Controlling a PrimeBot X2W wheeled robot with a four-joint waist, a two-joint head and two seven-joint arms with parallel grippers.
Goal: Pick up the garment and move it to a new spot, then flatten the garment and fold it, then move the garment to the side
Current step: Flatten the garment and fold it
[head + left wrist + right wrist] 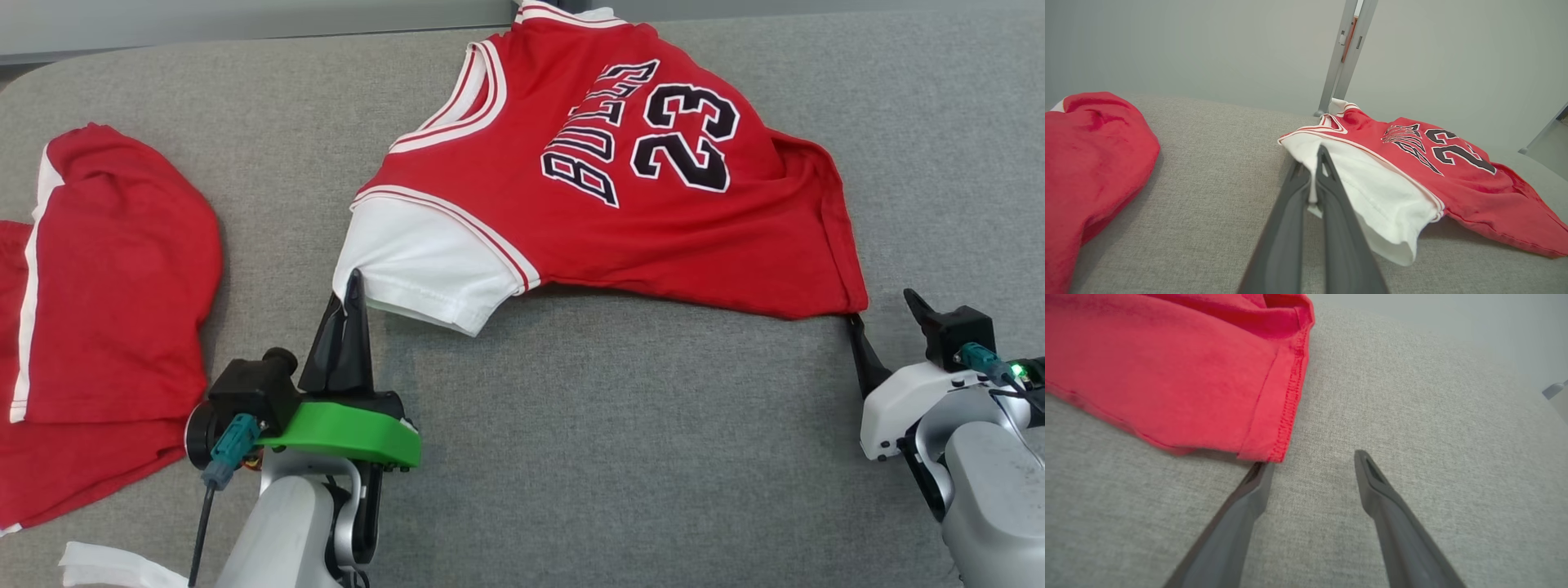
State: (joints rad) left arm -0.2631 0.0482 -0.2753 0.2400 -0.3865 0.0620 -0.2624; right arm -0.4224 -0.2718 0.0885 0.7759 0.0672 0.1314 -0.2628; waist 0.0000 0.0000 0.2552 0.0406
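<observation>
Head view: a red basketball jersey [653, 204] with white sleeves and black "BULLS 23" lettering lies spread on the grey fabric-covered counter [612, 425], collar toward the far edge, hem toward the robot's right. The left gripper [353, 287] has its two dark fingers pressed together on the edge of the near white sleeve [424, 269]. The right gripper [884, 314] sits at the near hem corner with its fingers apart, one tip touching the red cloth, the other clear of it. A second red garment with a white side stripe [114, 310] lies at the far left (well apart from the jersey); a strip of white cloth [106, 565] shows at the bottom left edge.

Left wrist view: the fingers [1339, 224] are clamped on a thin fold of the sleeve edge, white cloth showing in the slit between them; the sleeve is raised a little off the counter, with shadow beneath it. The jersey [1453, 179] runs away to the right; the second red garment [1094, 155] bulks at the left. A grey metal post [1345, 57] rises behind the counter against a pale wall.

Right wrist view: the fingers [1396, 522] stand wide apart with bare grey counter [1412, 396] between them. The left-hand tip meets the corner of the stitched red hem [1286, 396]; the other tip is well clear of it.
</observation>
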